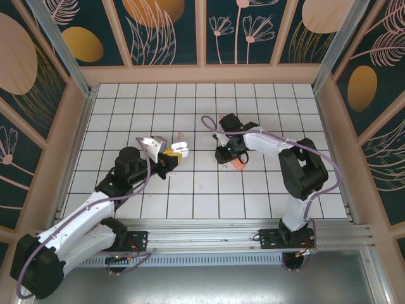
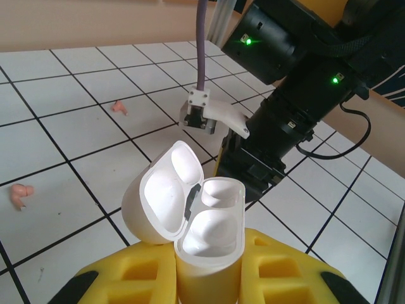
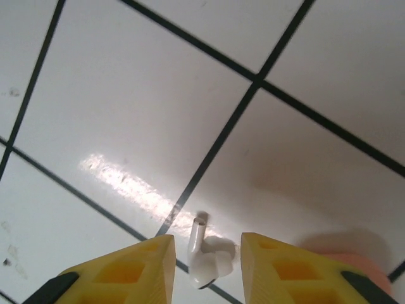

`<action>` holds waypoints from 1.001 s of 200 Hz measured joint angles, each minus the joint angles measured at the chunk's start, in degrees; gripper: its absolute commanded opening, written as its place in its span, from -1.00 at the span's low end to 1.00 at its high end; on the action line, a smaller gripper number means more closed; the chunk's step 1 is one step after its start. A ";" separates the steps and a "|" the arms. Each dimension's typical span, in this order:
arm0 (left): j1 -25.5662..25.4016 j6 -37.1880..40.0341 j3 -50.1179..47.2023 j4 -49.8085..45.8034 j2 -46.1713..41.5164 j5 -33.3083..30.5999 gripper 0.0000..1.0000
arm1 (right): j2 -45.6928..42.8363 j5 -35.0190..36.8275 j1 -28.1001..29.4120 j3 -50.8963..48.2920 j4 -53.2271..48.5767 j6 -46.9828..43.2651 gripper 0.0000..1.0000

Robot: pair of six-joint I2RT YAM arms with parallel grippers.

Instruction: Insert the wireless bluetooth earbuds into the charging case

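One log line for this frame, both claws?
left claw: shut on open white plastic charging case | right claw: open, straddling small white earbud on white tiled table

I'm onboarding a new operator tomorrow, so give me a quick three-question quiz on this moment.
1. True or false: the white charging case in the left gripper has its lid shut.
2. What lies between the right gripper's fingers? A) white earbud B) pink earbud C) nothing
3. Fill in: the two loose earbuds in the left wrist view are ____.
Key: 1 false; 2 A; 3 pink.
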 measured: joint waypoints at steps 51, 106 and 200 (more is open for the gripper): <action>0.00 -0.02 0.00 0.13 0.50 0.02 -1.00 | -8.61 5.92 -0.13 -3.37 3.15 22.21 -0.40; 0.00 -0.07 0.24 1.25 4.66 0.50 -1.00 | -19.58 11.02 8.92 -14.43 9.66 44.48 -0.60; 0.00 -0.90 0.94 1.31 2.89 0.52 -1.00 | -1.57 17.27 5.90 -4.81 7.91 46.73 -1.00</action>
